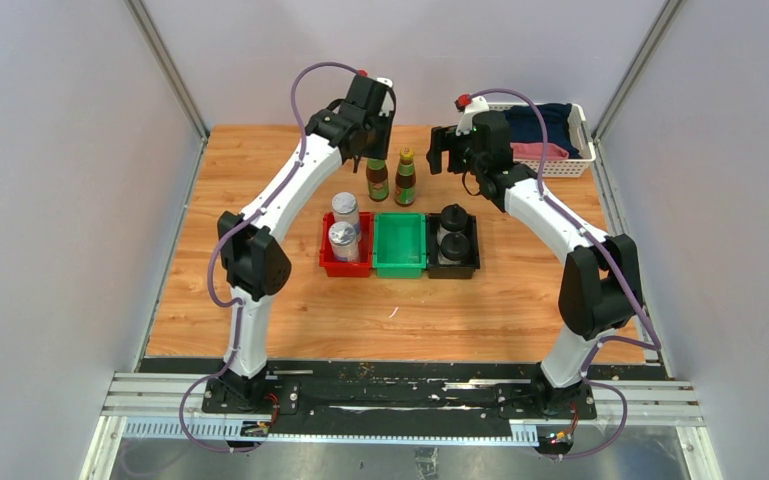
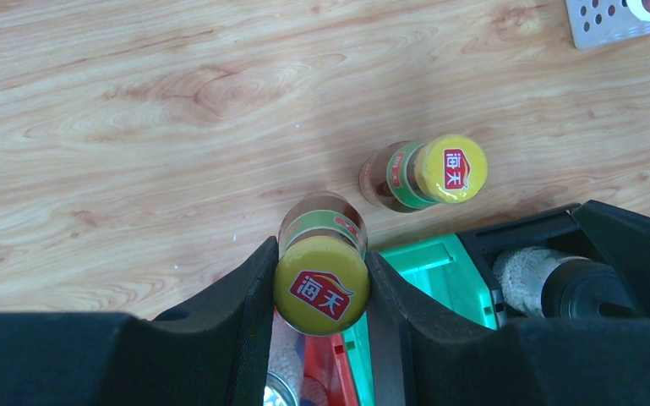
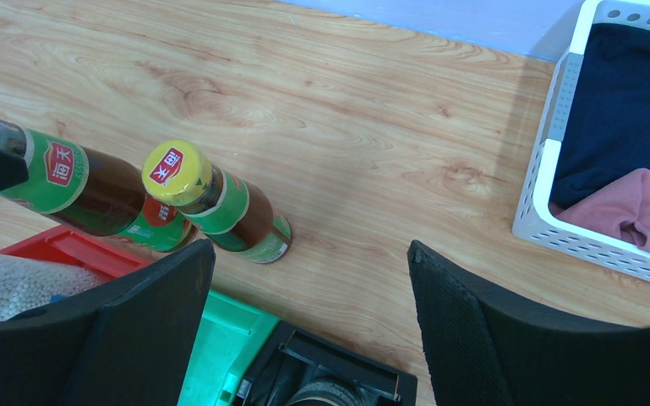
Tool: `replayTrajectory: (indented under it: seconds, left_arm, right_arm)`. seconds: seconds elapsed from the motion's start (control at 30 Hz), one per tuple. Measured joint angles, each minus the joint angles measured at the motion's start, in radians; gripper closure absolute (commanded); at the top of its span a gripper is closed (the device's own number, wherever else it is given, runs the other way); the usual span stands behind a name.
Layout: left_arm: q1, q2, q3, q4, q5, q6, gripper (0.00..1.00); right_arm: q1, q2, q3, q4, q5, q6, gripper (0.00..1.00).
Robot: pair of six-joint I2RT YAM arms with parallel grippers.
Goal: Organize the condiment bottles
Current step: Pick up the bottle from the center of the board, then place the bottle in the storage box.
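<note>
step: yellow-cap btl to green bin, my read | L fingers clamped on its cap, btl upright just behind green bin | R fingers apart, empty, nr 2nd btl | tip: lift straight, clear 2nd btl + bin's wall, lower upright

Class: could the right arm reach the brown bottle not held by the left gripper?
Probably yes: the right gripper hangs open beside that bottle, bare table between them; the other bottle, in the left gripper, crowds it.
</note>
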Motion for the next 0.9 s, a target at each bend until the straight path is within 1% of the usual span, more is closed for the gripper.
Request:
replayTrajectory:
  seconds: [0.9]
  left_arm:
    - [-0.033, 0.000, 0.000, 0.000, -0.010, 0.007, 1.00]
  right_arm:
    - [0.000, -0.001, 0.000, 0.001, 0.000, 0.000, 0.12]
